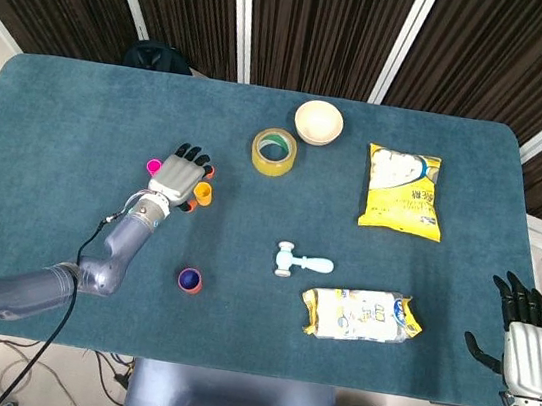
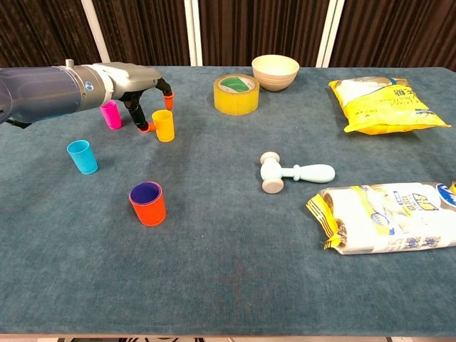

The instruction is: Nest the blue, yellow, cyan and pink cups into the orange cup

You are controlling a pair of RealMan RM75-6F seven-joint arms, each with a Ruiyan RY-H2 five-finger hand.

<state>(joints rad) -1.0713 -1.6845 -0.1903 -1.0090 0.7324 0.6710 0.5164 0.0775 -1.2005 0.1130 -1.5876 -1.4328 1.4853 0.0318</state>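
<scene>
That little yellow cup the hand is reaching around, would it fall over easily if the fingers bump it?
Probably. The yellow cup stands upright, taller than wide, so a sideways nudge from the left hand could tip it. It looks like thin plastic, likely very light. Being round, it may roll across the cloth-covered table once down.

The left arm's smooth grey-blue rounded casing (image 2: 43, 92) is showing a matte metallic sheen, with a small round blue mark near the wrist and a pale silver collar there. A thin black cable (image 1: 63, 280) is trailing along the forearm in the head view. The left hand (image 1: 180, 176) is wearing a ribbed silver-grey back plate, with black fingers ending in orange tips (image 2: 168, 102). The right hand (image 1: 522, 339) is showing the same ribbed pale grey back plate and black fingers above a grey cylindrical wrist.
</scene>
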